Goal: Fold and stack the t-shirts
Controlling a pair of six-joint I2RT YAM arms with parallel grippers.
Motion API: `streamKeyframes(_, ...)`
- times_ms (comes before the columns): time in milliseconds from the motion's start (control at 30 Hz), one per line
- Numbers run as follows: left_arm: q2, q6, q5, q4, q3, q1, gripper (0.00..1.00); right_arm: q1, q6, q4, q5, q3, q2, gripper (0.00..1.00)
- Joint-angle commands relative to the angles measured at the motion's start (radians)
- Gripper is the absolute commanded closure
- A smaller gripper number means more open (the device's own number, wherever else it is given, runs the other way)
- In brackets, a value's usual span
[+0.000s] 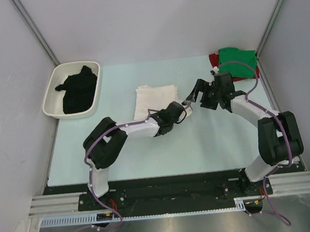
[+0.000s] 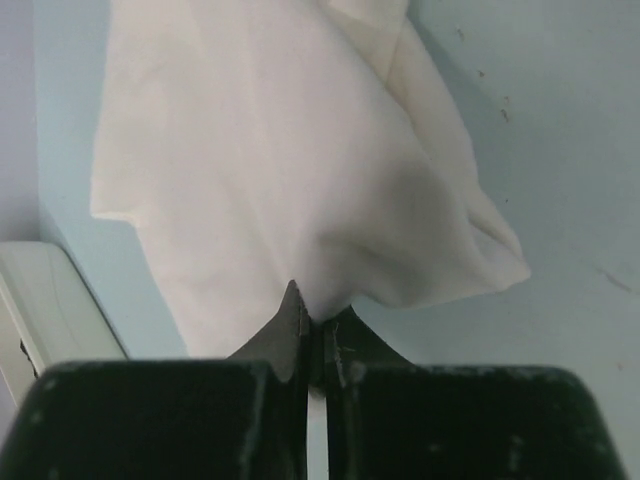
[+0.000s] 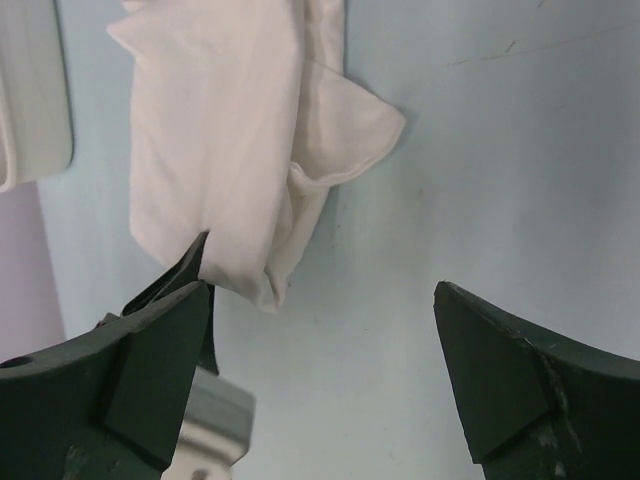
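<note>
The left gripper (image 2: 312, 335) has its jaws together, pinching a peak of cloth at the near edge of the white t-shirt (image 2: 300, 150). In the right wrist view, one of its fingertips (image 3: 197, 262) meets that shirt's lower corner. The right gripper (image 3: 322, 298) hangs just beside it with its jaws wide apart and nothing between them. It is over bare table (image 1: 147, 149), on the side of the shirt away from the white plastic tray (image 1: 52, 104).

The white t-shirt lies flat on the table a little to the right of the tray, gathered into a compact, roughly rectangular shape. One loose flap pokes out on the edge farthest from the tray, so I judge it partly folded rather than finished.

Well apart from the tray, at the opposite far corner of the table, the green t-shirt (image 1: 239, 63) sits on top of the red t-shirt (image 1: 214, 61). Only a strip of the red one shows. They look folded and stacked, though the fold quality is too small to judge.

The black t-shirt (image 1: 78, 90) lies crumpled inside the tray, unfolded.

By my estimate the task is about half done. The white shirt needs its fold completed and a move onto the stack, and the black one must come out of the tray to be folded and stacked.
</note>
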Motion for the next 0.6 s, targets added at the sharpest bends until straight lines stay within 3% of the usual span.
streamKeyframes(0, -0.120, -0.061, 0.022, -0.037, -0.028, -0.008, 1.00, 0.002, 0.138, 0.139, -0.201, -0.049, 0.049, 0.00)
streamKeyframes(300, -0.157, -0.093, 0.039, -0.032, -0.051, -0.008, 1.00, 0.027, 0.469, 0.457, -0.304, -0.246, 0.094, 0.00)
streamKeyframes(567, -0.182, -0.112, 0.054, -0.012, -0.084, -0.013, 1.00, 0.034, 0.679, 0.649, -0.226, -0.352, 0.130, 0.00)
